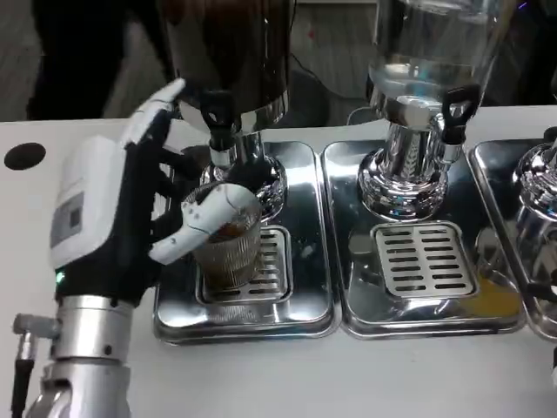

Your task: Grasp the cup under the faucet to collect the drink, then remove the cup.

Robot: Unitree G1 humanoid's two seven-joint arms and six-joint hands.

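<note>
Left hand (pixel 130 209) above one ribbed cup (pixel 231 252) containing brown drink, standing on the grille beneath the black faucet (pixel 218 117) of the left dispenser (pixel 231 52). Three steel drip trays (pixel 305 226) visible; second dispenser (pixel 426 61) clear. No legible writing.

The left hand (pixel 117 209) covers the left side of the ribbed glass cup (pixel 231 248). The top edge cuts off both the dark drink dispenser (pixel 231 52) and the clear glass dispenser (pixel 431 48). The right edge crops a third chrome drip tray (pixel 522 235).
</note>
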